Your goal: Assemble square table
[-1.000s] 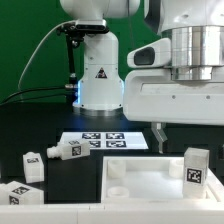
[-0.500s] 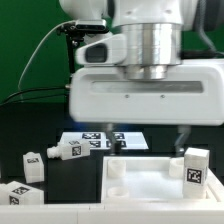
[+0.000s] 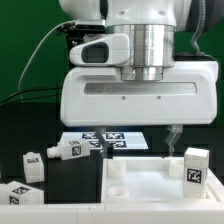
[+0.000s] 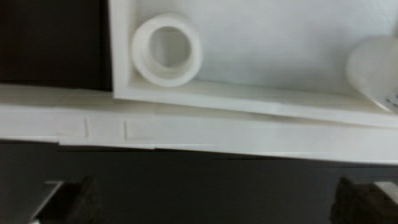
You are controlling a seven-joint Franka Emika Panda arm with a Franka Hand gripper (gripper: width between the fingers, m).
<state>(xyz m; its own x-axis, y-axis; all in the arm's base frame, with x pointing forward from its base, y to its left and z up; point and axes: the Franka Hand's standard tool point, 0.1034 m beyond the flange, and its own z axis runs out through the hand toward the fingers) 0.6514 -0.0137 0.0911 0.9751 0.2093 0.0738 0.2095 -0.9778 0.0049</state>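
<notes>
1. The gripper (image 3: 140, 141) hangs low over the black table (image 3: 75, 185), by the near edge of the tabletop (image 3: 150, 195). Its white body fills the middle of the exterior view.
2. Its jaws are spread wide. In the wrist view the fingertips (image 4: 64, 196) stand far apart with only dark table between them, and they grip nothing.
3. The tabletop lies flat at the front, on the exterior view's right, with its raised rim and a corner socket (image 3: 117, 171) facing up. Being square it has no long axis, and its near edge runs about level across the picture.
4. In the wrist view the same rim (image 4: 214, 105) and socket ring (image 4: 166, 50) show, blurred.
5. An upright leg (image 3: 195, 167) stands at the slab's near right corner, tag toward the camera. It sits on the slab.
6. Well apart on the exterior view's left are a tipped leg (image 3: 70, 150), its long axis pointing at the marker board (image 3: 105, 141), a second leg (image 3: 33, 166) and a third leg (image 3: 14, 193).
</notes>
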